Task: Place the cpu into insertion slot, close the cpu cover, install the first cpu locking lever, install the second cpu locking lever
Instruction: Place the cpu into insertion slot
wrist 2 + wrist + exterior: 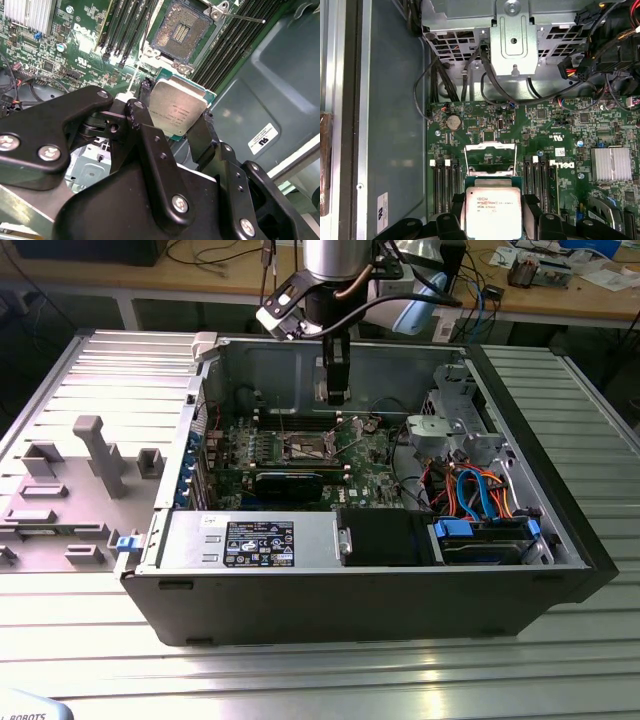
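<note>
Second wrist view shows the black two-fingered gripper (176, 116) clamped on opposite edges of the flat, square, silver-grey cpu (177, 107), held apart from the open dark-centred insertion slot (179, 32); seating it well likely needs it level and squared to the rim.

Shiny silver-grey arm tube (335, 255) top centre of the exterior view, black cable (398, 300) trailing off it, small white block (278, 312) bolted on toward the exterior view's left. Rest all matte black: gripper (177, 112) made of chunky rounded linkage bars (160, 165) in the second wrist view, silver cross-head screws (180, 203) at the pivots. Same black fingers (531, 204) in the first wrist view.
</note>
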Tool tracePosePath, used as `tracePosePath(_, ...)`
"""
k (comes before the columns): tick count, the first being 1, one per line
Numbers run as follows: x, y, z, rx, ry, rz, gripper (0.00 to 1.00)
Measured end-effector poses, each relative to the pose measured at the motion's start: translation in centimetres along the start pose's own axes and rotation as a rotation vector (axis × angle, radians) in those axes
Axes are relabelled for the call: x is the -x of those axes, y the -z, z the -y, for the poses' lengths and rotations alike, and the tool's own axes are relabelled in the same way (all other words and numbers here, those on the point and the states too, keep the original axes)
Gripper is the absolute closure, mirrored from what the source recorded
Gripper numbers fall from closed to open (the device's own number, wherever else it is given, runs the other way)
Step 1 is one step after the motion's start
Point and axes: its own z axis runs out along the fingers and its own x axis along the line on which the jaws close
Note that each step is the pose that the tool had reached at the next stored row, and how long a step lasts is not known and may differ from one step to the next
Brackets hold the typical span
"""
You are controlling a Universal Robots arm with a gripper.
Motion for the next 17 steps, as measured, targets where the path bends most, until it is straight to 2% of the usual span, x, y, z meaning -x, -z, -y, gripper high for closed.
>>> tracePosePath(2, 0.01, -0.21, 0.04, 0.0004, 0.0, -0.0002, 0.46)
tracePosePath(6, 0.06, -0.76, 0.55, 0.0, 0.015, -0.0013, 0.46)
tracePosePath(9, 0.08, -1.13, 0.65, -0.0011, 0.045, -0.0045, 0.46)
tracePosePath(11, 0.09, -1.39, 0.82, -0.0013, 0.045, -0.0092, 0.46)
tracePosePath(13, 0.11, -1.57, 1.15, -0.0013, 0.045, -0.0144, 0.46)
tracePosePath(15, 0.15, -1.79, 1.57, -0.0014, 0.046, -0.0151, 0.46)
tracePosePath(17, 0.19, -2.3, 2.18, -0.0015, 0.048, -0.0152, 0.46)
